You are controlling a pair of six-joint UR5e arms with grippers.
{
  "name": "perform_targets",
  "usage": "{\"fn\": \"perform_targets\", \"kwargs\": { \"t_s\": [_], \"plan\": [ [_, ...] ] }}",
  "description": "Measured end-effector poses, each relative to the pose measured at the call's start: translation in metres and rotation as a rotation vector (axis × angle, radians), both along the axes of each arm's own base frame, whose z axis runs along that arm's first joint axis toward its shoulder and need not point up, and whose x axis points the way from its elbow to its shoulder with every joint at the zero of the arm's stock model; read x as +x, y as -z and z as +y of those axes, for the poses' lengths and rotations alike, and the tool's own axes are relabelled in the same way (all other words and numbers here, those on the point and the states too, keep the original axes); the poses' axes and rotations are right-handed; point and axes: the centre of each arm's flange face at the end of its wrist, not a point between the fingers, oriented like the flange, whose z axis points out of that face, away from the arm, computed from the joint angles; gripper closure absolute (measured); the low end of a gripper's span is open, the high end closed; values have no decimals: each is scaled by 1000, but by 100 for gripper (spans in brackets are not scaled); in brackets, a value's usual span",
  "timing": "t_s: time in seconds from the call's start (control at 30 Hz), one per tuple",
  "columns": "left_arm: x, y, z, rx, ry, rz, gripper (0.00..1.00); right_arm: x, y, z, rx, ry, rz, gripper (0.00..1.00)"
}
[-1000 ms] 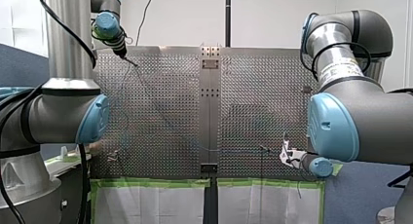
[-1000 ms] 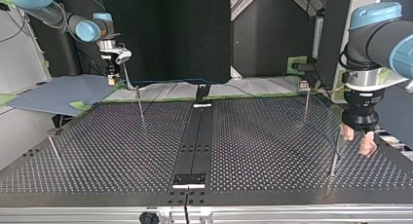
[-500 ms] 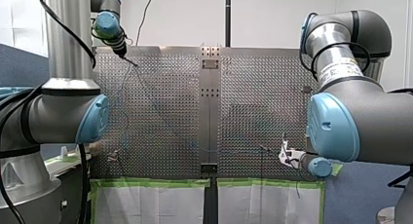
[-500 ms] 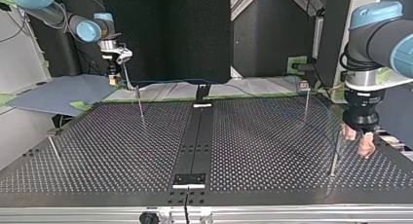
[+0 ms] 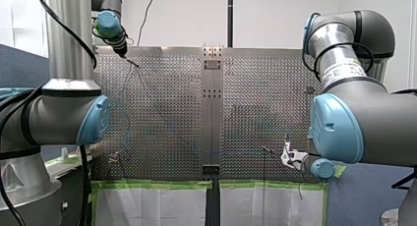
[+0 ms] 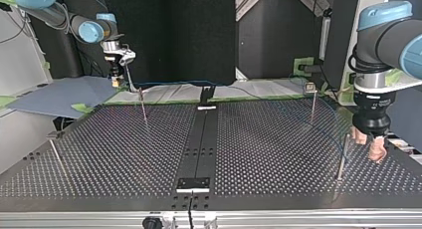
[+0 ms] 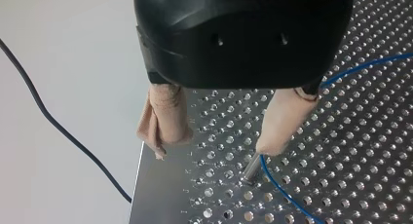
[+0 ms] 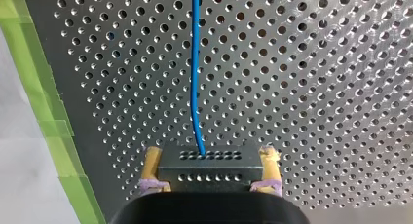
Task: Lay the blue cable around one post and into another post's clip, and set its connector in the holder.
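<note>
Clamping the black connector (image 8: pixel 209 171) from both sides, my right gripper (image 8: pixel 210 157) is closed on it with its yellow pads, and the blue cable (image 8: pixel 195 63) leaves the connector and runs straight ahead over the perforated surface (image 8: pixel 316 87). My left gripper (image 7: pixel 216 146) stands wide open with nothing between its beige pads. A thin post (image 7: pixel 252 168) rises just under one fingertip, and the cable bends close past it.

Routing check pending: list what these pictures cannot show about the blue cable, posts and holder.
Left wrist view: top of slim metal post, and any clip, hidden behind beige-padded finger of my left gripper.
Front view: thin blue cable too faint on the perforated metal table to trace.
Every view: holder for black block connector not identifiable.
</note>
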Motion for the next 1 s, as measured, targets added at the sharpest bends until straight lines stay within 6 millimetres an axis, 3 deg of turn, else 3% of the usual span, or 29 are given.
{"fn": "perform_targets", "kwargs": {
  "t_s": [1.0],
  "plan": [
    [-1, -2, -5, -9, 25, -7, 0, 4, -1, -1, -2, -5, -19, 99]
  ]
}}
